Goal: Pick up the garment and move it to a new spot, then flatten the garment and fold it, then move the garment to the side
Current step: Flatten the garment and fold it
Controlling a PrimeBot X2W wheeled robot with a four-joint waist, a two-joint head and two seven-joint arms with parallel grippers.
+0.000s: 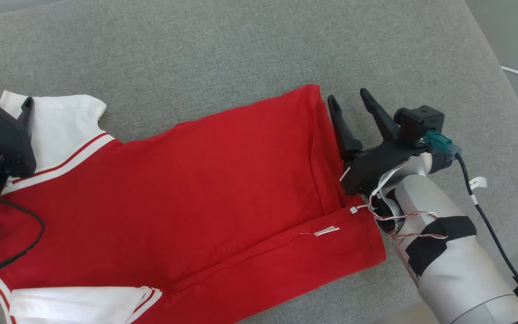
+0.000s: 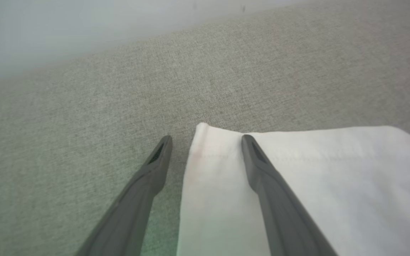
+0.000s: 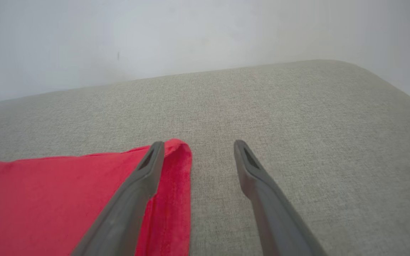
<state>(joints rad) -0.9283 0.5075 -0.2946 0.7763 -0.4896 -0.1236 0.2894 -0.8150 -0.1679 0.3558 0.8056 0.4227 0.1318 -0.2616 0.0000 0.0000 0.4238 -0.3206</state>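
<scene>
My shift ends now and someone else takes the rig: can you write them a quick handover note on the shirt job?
Left gripper: open, holding nothing, straddling the edge of the white sleeve.
Right gripper: open, holding nothing, one finger over the red hem, the other over the grey cushion.
Red shirt: spread across the cushion, mostly flat; its near long edge looks turned over.
Done: apparently laid out and flattened.
Left: finish folding, then move it aside.
</scene>
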